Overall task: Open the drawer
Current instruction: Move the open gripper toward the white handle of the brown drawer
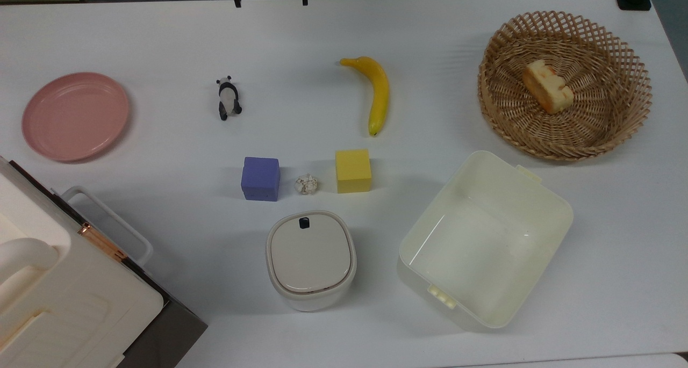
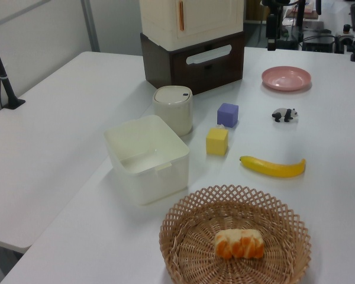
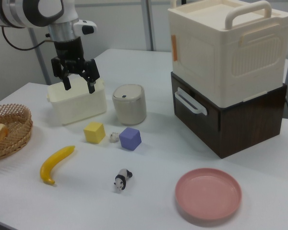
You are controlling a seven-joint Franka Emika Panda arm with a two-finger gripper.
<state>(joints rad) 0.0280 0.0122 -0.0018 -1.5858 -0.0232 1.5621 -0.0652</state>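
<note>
The drawer (image 3: 225, 120) is the dark brown box under the cream cabinet (image 3: 228, 48), and it looks fully shut, its front flush with the dark casing. Its white loop handle (image 3: 189, 102) lies across the front and stands a little proud of it, with a gap behind the bar that a finger could enter. In the top view the same handle (image 1: 107, 220) juts from the drawer toward the purple cube (image 1: 260, 178).

Seen from the drawer, the trash can (image 3: 129, 104) stands on the bench (image 1: 161, 29), off to the right view's left of the handle; the purple cube, a small crumpled ball (image 3: 114, 137) and the yellow cube (image 3: 94, 132) sit in a row beside it. The pink plate (image 3: 209, 194) lies in front of the drawer, nearer the right view's camera.

The gripper (image 3: 78, 81) hangs in the air well apart from the drawer, over the table's edge beyond the panda, its fingers spread and holding nothing.

The step in hand is likely the approach. It would go best if the gripper passes above the panda, comes down square to the drawer front, and closes on the middle of the handle bar. The pull should then run straight out along the drawer's travel, since an off-centre or slanted pull could jam the drawer or drag the whole stack.
</note>
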